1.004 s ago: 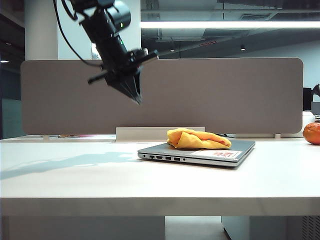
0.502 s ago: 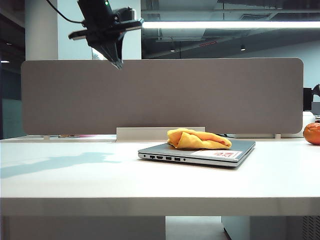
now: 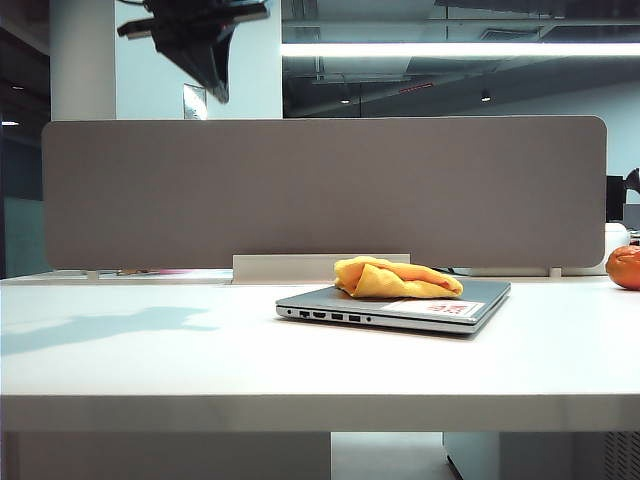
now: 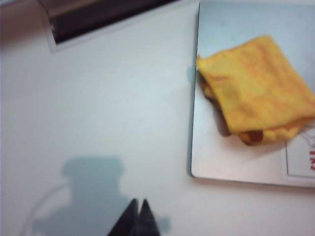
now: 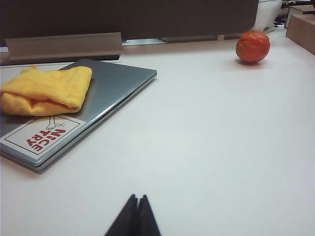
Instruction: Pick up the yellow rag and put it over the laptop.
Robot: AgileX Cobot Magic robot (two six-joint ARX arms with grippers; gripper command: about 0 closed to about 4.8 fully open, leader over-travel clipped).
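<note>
White table; closed laptop, sticker on lid; yellow rag folded on the lid, covering part only; orange fruit well apart. Left gripper high above table, jaws together, empty; right gripper low, closed, empty. Risk: bunched rag may count as incomplete cover

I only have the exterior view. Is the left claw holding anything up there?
Observer: No. The left claw is shut and empty above bare table.
Operator: Is the yellow rag spread across the laptop?
Observer: No. The yellow rag lies folded on the laptop lid, leaving much lid bare.
Operator: And the right claw?
Observer: The right claw is shut and empty, low over the table, with the orange fruit far beyond it.
</note>
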